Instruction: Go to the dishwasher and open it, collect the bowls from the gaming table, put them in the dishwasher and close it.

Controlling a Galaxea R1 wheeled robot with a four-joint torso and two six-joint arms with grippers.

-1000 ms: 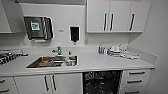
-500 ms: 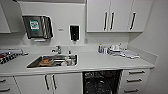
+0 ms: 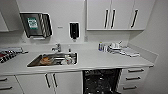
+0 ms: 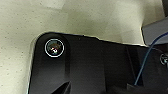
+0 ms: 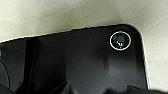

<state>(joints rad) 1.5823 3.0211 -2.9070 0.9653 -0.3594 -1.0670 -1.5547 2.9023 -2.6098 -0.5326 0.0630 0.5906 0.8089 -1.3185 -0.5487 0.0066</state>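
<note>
- While the head view sits slightly closer than a moment ago, nothing on the white countertop has shifted.
- Dishwasher with dark interior and racks stands open under the counter, right of the steel sink, beside the white drawers.
- Both wrist views face speckled pale floor; cannot tell how either gripper's fingers stand.

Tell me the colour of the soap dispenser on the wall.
Black, best seen in the head view.

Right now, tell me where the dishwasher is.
In the head view the dishwasher sits under the counter, right of the sink, between the white cabinet doors and the drawers, its dark interior showing.
</note>
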